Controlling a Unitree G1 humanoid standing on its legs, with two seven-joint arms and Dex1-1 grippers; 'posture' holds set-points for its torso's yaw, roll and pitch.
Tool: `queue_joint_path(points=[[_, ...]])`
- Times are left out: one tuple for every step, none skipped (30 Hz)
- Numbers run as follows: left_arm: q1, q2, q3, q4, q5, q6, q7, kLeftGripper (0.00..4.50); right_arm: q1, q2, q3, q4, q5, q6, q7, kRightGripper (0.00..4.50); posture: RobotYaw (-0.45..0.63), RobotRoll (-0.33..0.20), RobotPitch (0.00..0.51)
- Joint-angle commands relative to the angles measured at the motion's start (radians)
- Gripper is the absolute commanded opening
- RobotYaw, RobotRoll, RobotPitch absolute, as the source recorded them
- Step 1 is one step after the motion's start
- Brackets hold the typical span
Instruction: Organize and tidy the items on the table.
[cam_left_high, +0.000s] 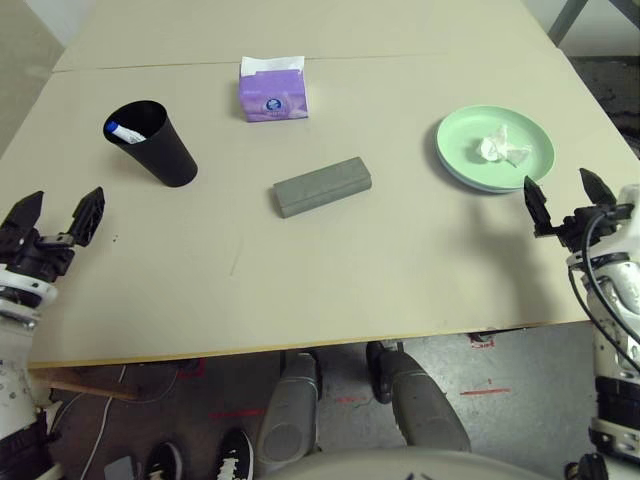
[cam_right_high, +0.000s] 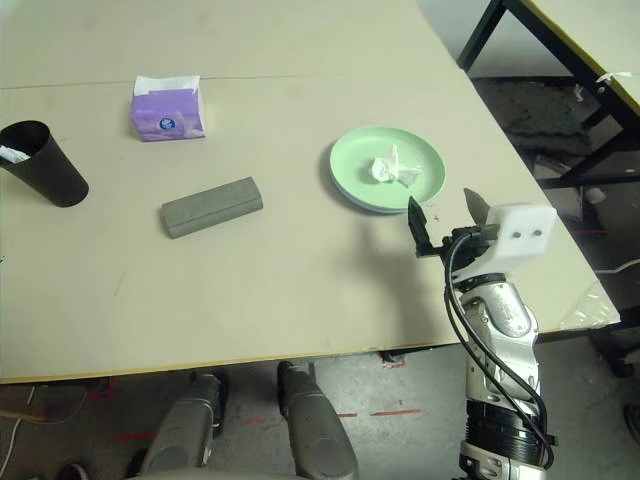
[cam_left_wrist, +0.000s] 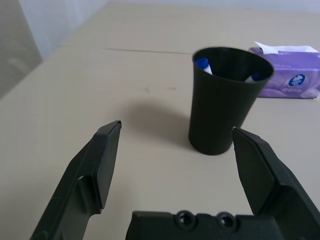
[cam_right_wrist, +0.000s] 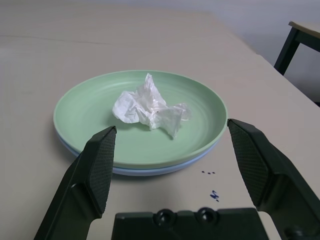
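A black cup (cam_left_high: 152, 142) stands at the left of the table (cam_left_high: 300, 280) with blue-capped markers (cam_left_wrist: 202, 64) inside it. The grey glasses case (cam_left_high: 322, 186) lies shut near the middle. At the right, a green plate (cam_left_high: 495, 146) is stacked on a light blue plate (cam_right_wrist: 130, 171) and holds a crumpled white tissue (cam_left_high: 502, 148). My left gripper (cam_left_high: 60, 215) is open, near the table's left front, short of the cup. My right gripper (cam_left_high: 562, 192) is open just in front of the plates. The sunglasses are out of view.
A purple tissue box (cam_left_high: 272, 92) stands at the back centre, just in front of the seam line. Bare tabletop stretches between the case and the front edge. Black table legs (cam_right_high: 490, 40) and another table stand off to the right.
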Motion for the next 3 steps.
queue_joint_path(points=[[0.024,-0.006,0.004,-0.018,-0.007,0.014,0.008,4.48,0.029,0.01,-0.003,-0.022,0.011,0.002,-0.012,4.5,-0.01,0.0,0.289],[0.017,-0.004,-0.002,-0.013,-0.008,0.013,0.01,4.48,0.035,0.011,-0.007,-0.029,0.011,0.002,-0.016,4.5,-0.02,0.0,0.287],[0.009,-0.003,-0.008,-0.008,-0.007,0.012,0.011,4.48,0.041,0.013,-0.009,-0.035,0.011,0.001,-0.019,4.5,-0.02,0.0,0.285]])
